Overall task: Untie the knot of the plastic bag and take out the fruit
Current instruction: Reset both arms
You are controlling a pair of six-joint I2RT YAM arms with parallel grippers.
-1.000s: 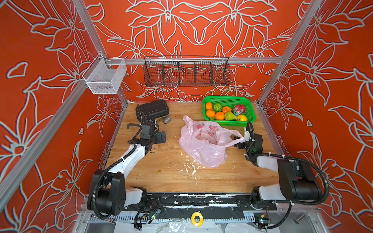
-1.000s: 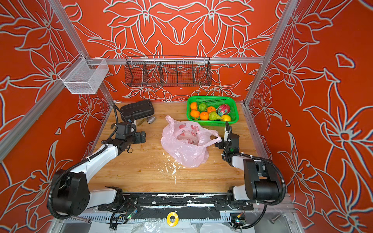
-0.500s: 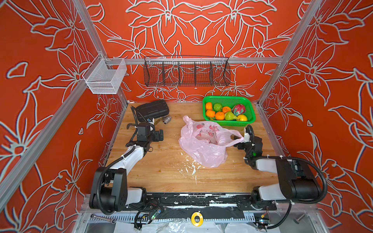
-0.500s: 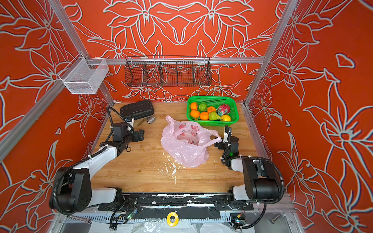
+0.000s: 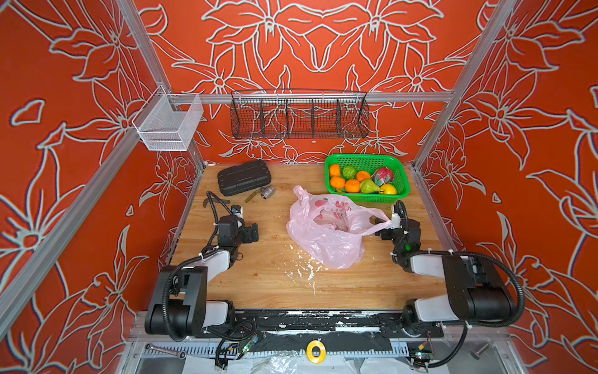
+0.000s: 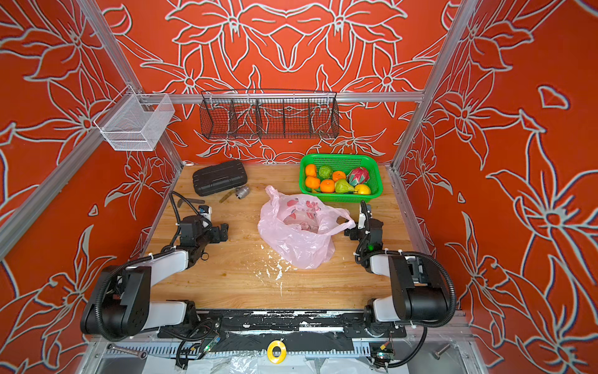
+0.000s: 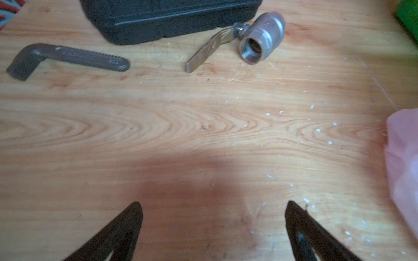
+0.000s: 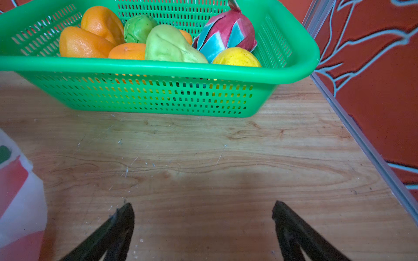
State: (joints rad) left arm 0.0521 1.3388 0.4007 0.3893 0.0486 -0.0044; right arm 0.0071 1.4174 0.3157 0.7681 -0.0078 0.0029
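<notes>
**Q:** The left fingers [image 7: 126, 228]: what state, and where?

**A:** Spread wide, with nothing between them and bare counter [image 7: 203, 135] beneath. They stand well apart from the basket [image 5: 365, 159], to its left and nearer the robot's base.

**Q:** The right fingers [image 8: 119, 228]?

**A:** Likewise spread wide and holding nothing. They sit low over the counter, near the basket's front wall and facing it, toward its right end.

**Q:** Where is the bag [image 5: 326, 246]?

**A:** It is pink and crumpled and lies on the counter just in front of the basket's left half, mouth open upward. Its handle loops [image 5: 372, 216] lie apart, not tied. One stretches out to the right fingers; whether it touches them cannot be told. The second rises at the bag's edge nearest the basket. What lies inside the bag cannot be told.

**Q:** And the fruit [image 8: 167, 45]?

**A:** In the basket.
- The oranges [image 5: 352, 186] fill its left and middle.
- A round green fruit [image 5: 349, 171] sits among them toward the back.
- A pear [image 5: 369, 186] and a lemon [image 5: 388, 189] lie along the front wall.
- A dragon fruit [image 5: 383, 175] lies behind the lemon.

**Q:** Farther out?

**A:** To the basket's left, near the back wall, lies a black case [image 5: 244, 177]. A metal valve [image 5: 267, 191] lies just in front of it, and an angled metal bar [image 7: 67, 56] lies farther left. White flecks [image 5: 307, 272] dot the counter on the base side of the basket, past the bag.
</notes>
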